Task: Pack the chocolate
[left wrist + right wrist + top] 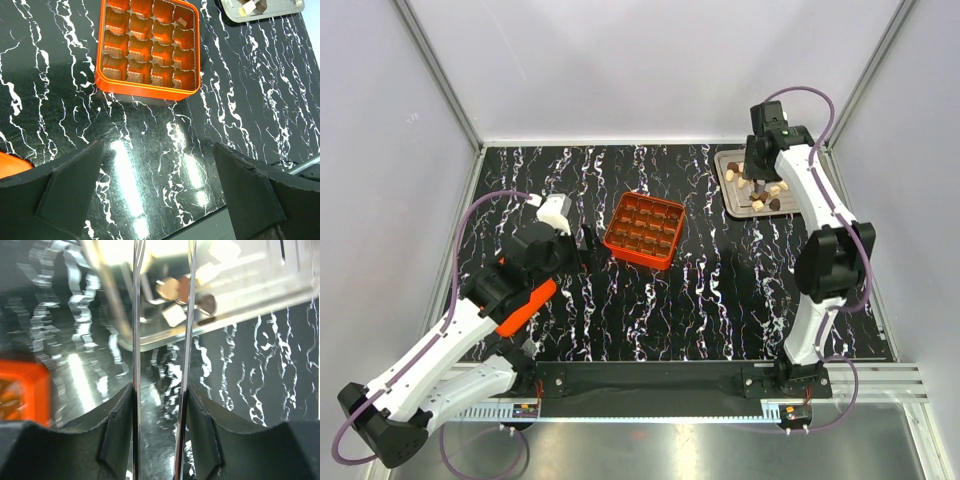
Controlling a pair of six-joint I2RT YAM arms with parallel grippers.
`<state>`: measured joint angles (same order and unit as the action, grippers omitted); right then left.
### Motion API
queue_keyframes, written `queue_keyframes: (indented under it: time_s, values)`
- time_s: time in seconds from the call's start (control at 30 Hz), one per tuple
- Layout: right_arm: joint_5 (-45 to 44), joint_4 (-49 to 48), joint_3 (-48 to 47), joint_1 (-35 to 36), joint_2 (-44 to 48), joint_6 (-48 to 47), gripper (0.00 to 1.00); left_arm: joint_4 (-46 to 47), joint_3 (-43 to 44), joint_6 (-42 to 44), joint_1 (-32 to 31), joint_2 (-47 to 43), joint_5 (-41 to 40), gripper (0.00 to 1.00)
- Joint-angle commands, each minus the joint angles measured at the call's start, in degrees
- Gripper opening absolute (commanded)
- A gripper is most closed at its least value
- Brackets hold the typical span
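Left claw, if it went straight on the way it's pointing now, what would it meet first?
Probably the orange grid box, lying straight ahead of the open left claw across bare tabletop. If the claw tilts down steeply it could touch the tabletop first; depth is unclear.

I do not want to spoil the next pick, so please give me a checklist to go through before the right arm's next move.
1. There are chocolate pieces left on the silver tray: ok, several lie there.
2. The right gripper is over the tray: ok.
3. A piece is caught between the thin metal blades at its fingers: no, the gap between them is empty.
4. The orange grid box has free cells: ok, most look empty.
5. The left gripper is open and apart from the box: ok, bare table lies between them.
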<state>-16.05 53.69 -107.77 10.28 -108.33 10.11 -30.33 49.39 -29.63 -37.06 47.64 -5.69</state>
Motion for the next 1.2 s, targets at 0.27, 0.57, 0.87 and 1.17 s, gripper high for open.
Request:
queue_keyframes:
  time_s: [0.27, 0.57, 0.87, 1.17]
  values:
    - [0.5, 0.01, 1.07, -8.35, -0.48, 2.81, 0.5, 2.46, -1.05, -0.08, -0.03, -1.93, 1.65, 0.99]
    - [4.71, -1.48, 4.58, -9.32, 0.58, 5.88, 0.5, 3.52, -1.4, -0.25, -0.03, -0.18, 2.53, 0.99]
    - [5.42, -3.5, 8.62, -9.23, -0.04, 6.94, 0.49, 3.08, -1.4, -0.08, -0.03, -0.44, 2.09, 0.99]
    - [5.24, -4.3, 8.54, -9.32, -0.82, 6.42, 0.45, 3.17, -1.4, -0.08, -0.03, -0.18, 1.91, 0.99]
